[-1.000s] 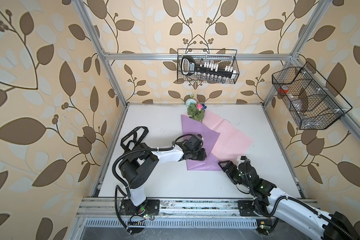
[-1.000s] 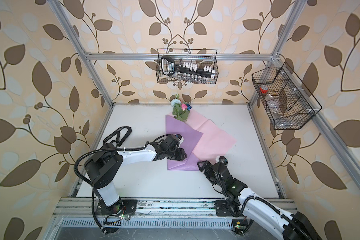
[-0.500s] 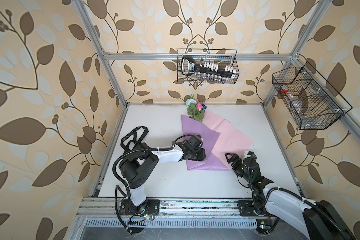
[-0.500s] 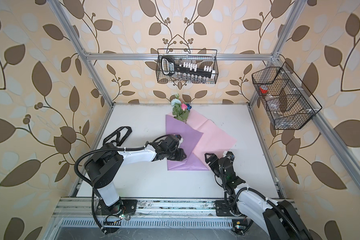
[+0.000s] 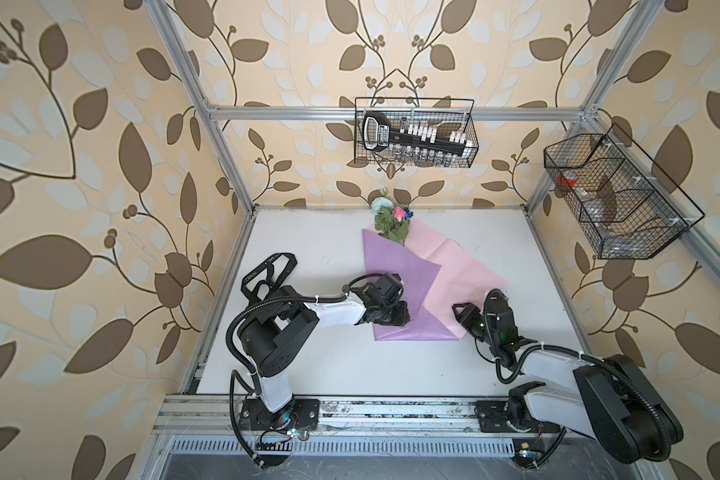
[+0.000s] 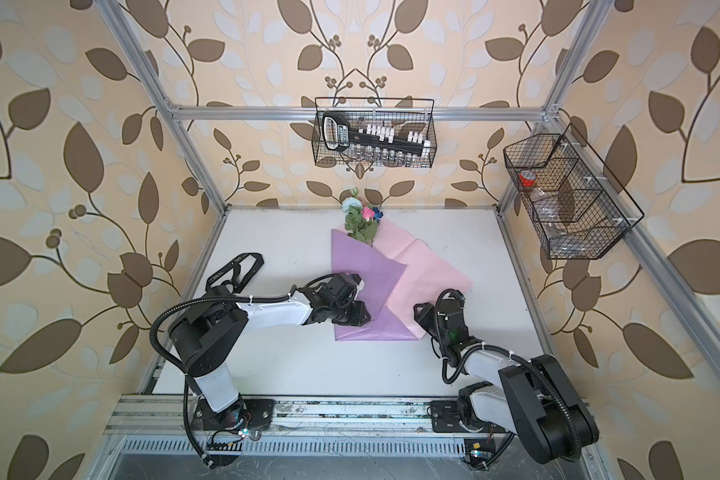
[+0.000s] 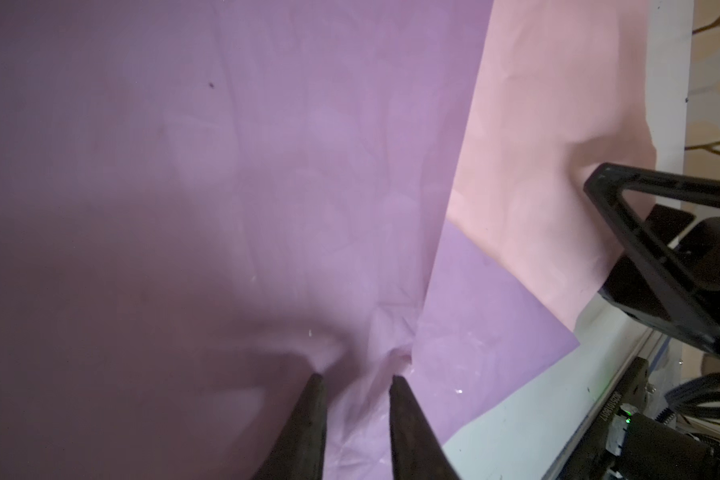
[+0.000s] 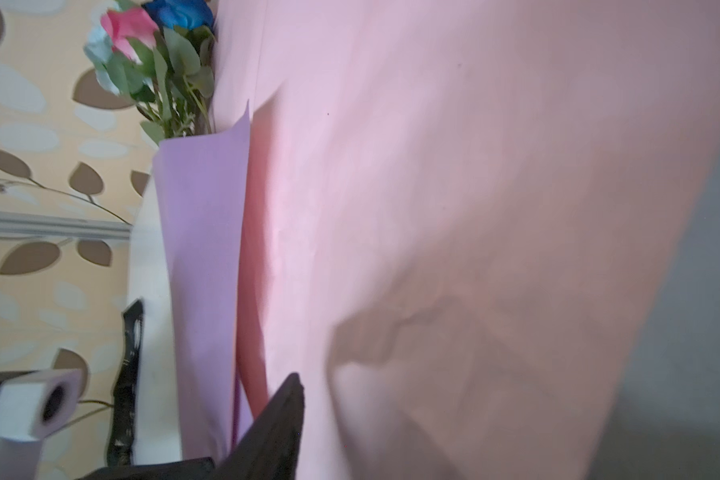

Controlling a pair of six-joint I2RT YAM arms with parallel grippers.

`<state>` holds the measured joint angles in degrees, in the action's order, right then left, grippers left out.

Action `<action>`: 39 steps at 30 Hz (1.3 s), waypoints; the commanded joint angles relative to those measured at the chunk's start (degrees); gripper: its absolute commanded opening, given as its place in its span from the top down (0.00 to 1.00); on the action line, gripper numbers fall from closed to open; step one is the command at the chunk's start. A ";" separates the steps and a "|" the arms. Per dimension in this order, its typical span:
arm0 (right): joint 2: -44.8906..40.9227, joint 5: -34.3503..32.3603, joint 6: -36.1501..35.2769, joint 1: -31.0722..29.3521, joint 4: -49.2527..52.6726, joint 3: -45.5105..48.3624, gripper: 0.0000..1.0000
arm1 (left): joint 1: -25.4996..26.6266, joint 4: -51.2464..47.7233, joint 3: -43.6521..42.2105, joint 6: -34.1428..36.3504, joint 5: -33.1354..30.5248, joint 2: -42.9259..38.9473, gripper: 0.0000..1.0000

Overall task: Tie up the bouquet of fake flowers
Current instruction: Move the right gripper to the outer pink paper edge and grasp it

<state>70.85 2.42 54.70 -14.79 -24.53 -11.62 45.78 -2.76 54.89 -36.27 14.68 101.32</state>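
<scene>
The bouquet of fake flowers lies at the back middle of the white table (image 5: 329, 365), its blooms and leaves (image 5: 389, 216) (image 6: 360, 216) (image 8: 150, 54) sticking out of the paper. A lilac sheet (image 5: 395, 270) (image 7: 267, 166) is folded over the stems, and a pink sheet (image 5: 462, 270) (image 8: 433, 166) spreads to its right. My left gripper (image 5: 398, 318) (image 7: 354, 378) is part open over bunched lilac paper near the wrap's near end. My right gripper (image 5: 460, 313) is at the pink sheet's near edge. One of its fingers (image 8: 279, 415) shows; the pink sheet hides the other.
A long black ribbon (image 5: 267, 270) with white lettering lies at the table's left edge behind the left arm. A wire basket (image 5: 414, 139) with a black tool hangs on the back wall. Another wire basket (image 5: 616, 199) hangs on the right wall.
My right gripper has moved from the lilac sheet's near right corner back to the pink sheet's edge, and its arm has folded to the right. The left arm has stayed still.
</scene>
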 commanded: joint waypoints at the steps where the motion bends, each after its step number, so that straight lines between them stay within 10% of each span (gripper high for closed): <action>1: 1.18 -0.06 -6.36 0.15 3.66 -3.45 0.66 | 0.28 1.45 -1.39 -1.37 2.13 -1.60 0.72; 16: -0.07 1.76 -17.10 -1.87 15.75 -14.35 0.92 | 0.35 5.67 -3.54 -4.25 3.69 -1.47 0.71; 39: 4.64 -8.70 -19.82 -2.25 20.68 -17.21 0.66 | 5.11 -1.13 2.43 14.50 1.14 3.87 0.72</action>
<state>74.02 -3.07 36.82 -18.20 -4.05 -28.23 50.61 -1.96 55.86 -24.69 15.38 104.18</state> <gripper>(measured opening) 0.335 0.278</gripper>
